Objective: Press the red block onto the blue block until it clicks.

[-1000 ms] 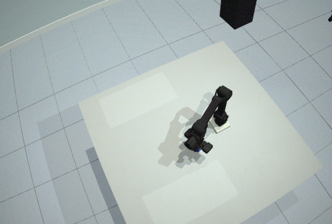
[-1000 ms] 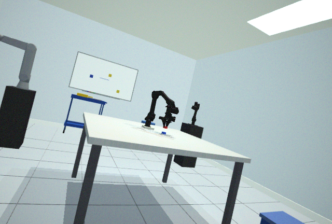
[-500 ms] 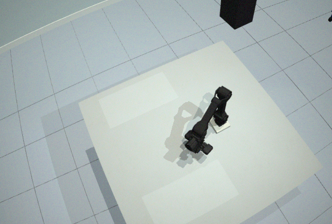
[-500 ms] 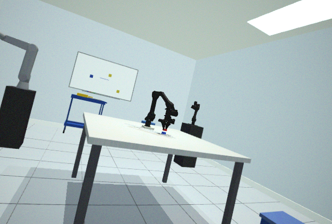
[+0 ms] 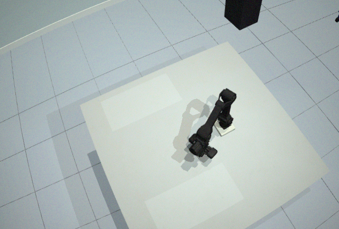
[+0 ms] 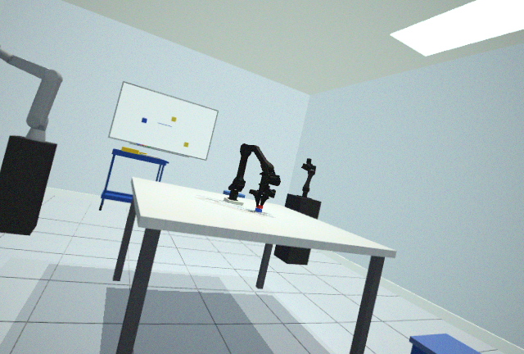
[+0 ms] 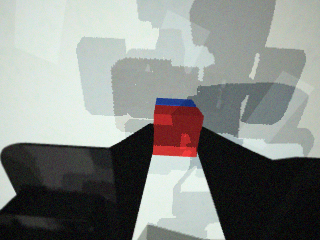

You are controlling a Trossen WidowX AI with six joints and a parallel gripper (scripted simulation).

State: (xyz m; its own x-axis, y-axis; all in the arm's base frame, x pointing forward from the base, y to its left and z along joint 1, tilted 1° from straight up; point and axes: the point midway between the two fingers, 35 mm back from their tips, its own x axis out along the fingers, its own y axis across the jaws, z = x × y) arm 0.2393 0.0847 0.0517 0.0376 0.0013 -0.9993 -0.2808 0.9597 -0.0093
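We count one red cube-shaped block (image 6: 259, 206) (image 7: 177, 130) and one blue block (image 6: 258, 210) (image 7: 175, 102). We see one white rectangular table (image 5: 262, 139) (image 6: 203, 212) on four straight dark grey legs (image 6: 142, 286). We count two black jointed arms (image 5: 212, 118) (image 6: 241, 168), one on the table and one at far right, plus one grey jointed arm (image 6: 44, 97) at left. We find two bright ceiling panels (image 6: 465, 20), one white rectangular board (image 6: 160, 133) and, on it, one blue square (image 6: 144, 120) and two yellow squares (image 6: 173, 119).
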